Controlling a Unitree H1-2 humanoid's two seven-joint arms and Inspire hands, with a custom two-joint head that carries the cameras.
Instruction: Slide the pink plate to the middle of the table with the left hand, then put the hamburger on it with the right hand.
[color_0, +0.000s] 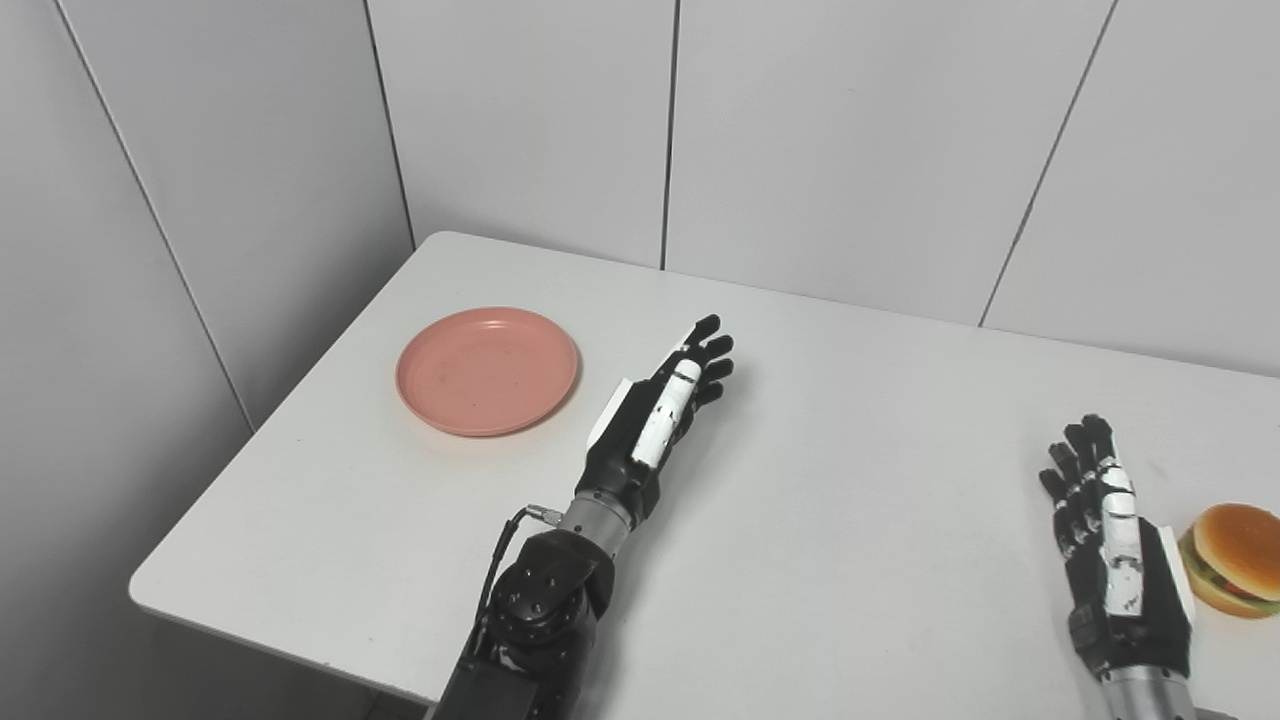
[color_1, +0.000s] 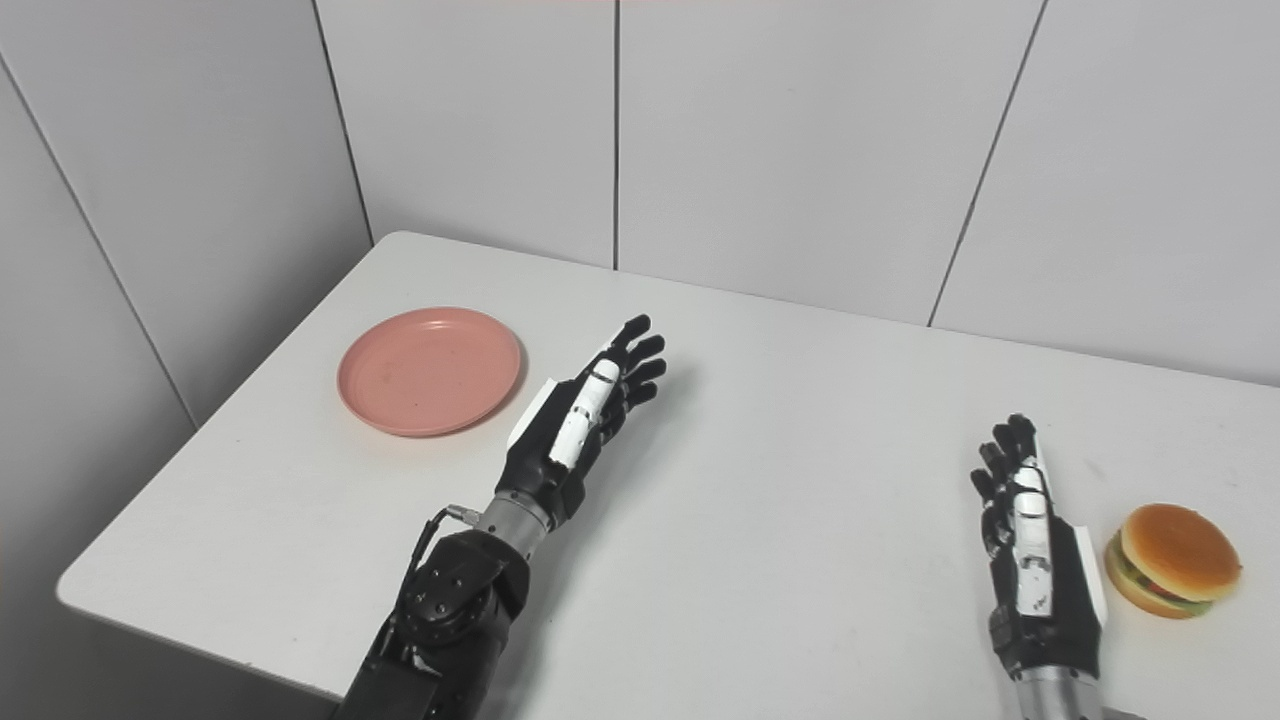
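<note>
Left eye view shows the pink plate (color_0: 487, 370) lying flat on the white counter (color_0: 820, 480). Just right of the plate, the left hand (color_0: 655, 410) is empty, fingers spread. Well to the right of the plate, the right hand (color_0: 1120, 545) is likewise splayed and empty, the hamburger (color_0: 1238, 560) just beyond it.

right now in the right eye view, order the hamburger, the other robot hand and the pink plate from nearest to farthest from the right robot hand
Measured from the right robot hand:
1. hamburger, just to its right, near the table's right edge, not touching it.
2. left robot hand, across the table to the left, fingers spread, holding nothing.
3. pink plate, farthest, beyond the left robot hand near the table's left side.
</note>
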